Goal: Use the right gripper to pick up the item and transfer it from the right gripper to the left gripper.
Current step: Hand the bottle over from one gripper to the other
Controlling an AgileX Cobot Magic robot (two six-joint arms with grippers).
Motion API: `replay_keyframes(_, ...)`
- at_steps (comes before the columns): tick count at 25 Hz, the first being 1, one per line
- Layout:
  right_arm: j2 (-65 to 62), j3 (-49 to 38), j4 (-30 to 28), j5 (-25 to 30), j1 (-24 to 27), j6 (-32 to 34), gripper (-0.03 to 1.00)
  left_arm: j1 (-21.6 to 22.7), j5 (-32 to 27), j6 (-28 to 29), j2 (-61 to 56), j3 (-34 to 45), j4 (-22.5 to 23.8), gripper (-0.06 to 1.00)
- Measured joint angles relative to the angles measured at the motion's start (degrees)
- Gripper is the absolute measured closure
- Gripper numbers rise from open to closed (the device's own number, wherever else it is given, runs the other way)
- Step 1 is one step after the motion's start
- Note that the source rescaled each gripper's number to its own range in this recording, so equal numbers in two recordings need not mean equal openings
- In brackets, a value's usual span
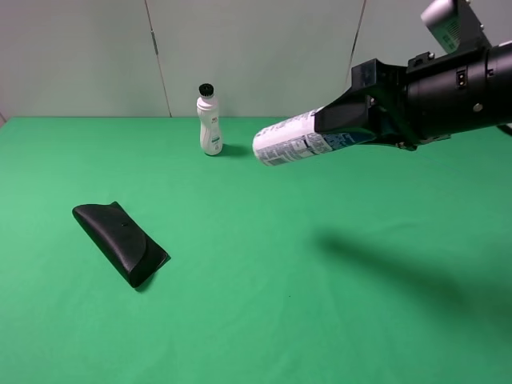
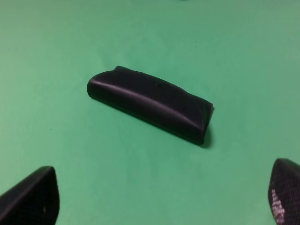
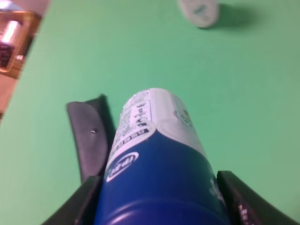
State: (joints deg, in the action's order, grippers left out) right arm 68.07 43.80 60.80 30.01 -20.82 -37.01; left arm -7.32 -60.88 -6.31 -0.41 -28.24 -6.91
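The right gripper (image 1: 349, 126) is clenched on the blue upper body of the item (image 1: 292, 138), holding it on its side in the air, well apart from the black case (image 1: 120, 242) with the white end pointing roughly towards it. The left gripper (image 2: 159, 199) hangs off to the side of that case with its jaws released and nothing between them. The can is probably stiff, fairly light and smooth enough to slip or roll, so the left gripper would best clamp squarely across the free white lower body, clear of the right fingers.
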Motion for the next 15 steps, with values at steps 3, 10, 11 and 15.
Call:
replay_keyframes(3, 1.54, -0.49, 8.04, -0.11, -0.69, -9.46, 0.95, 0.0, 0.0, 0.0, 0.0, 0.0, 0.0, -0.06)
replay_keyframes(10, 8.1, -0.61, 21.94, 2.27, -2.01, -22.84, 0.95, 0.0, 0.0, 0.0, 0.0, 0.0, 0.0, -0.06)
replay_keyframes(11, 8.86, -0.61, 22.49, 2.09, -2.01, -23.75, 0.95, 0.0, 0.0, 0.0, 0.0, 0.0, 0.0, -0.06)
replay_keyframes(15, 10.12, -0.61, 23.5, 1.38, -2.01, -26.53, 0.95, 0.0, 0.0, 0.0, 0.0, 0.0, 0.0, -0.06)
